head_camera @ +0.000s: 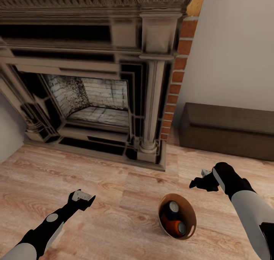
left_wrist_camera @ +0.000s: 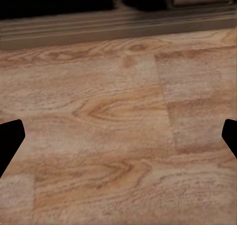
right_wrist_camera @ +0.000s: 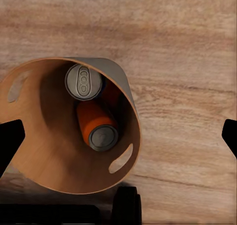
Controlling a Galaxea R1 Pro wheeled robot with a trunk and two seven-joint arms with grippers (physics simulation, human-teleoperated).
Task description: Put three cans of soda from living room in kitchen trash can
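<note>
From the head camera, the trash can [head_camera: 177,216] stands on the light wood plank floor [head_camera: 114,191] in front of the fireplace [head_camera: 95,81], near and to the right of its hearth opening; its coppery inside faces up and three soda cans show inside, a blue one [head_camera: 171,207] on the far side, an orange one [head_camera: 176,227] nearer and part of a red-orange one beside them. To the far right a long dark low cabinet [head_camera: 228,130] runs along the wall, beside the red brick edge [head_camera: 179,66] of the chimney. The left gripper [head_camera: 84,198] hangs over bare floor to the left of the bucket, well apart from it, and the right gripper [head_camera: 203,179] hovers just right of the bucket's far rim, empty. In the left wrist view, the dark fingertips [left_wrist_camera: 10,141] sit at opposite edges of the picture, spread wide over plank floor, with the fireplace base [left_wrist_camera: 118,27] beyond. In the right wrist view, the fingertips [right_wrist_camera: 10,143] are likewise wide apart with nothing between them; the bucket [right_wrist_camera: 29,160] is seen from above with an upright silver-topped can [right_wrist_camera: 83,81] and an orange can [right_wrist_camera: 96,126] lying tilted against it, touching.
</note>
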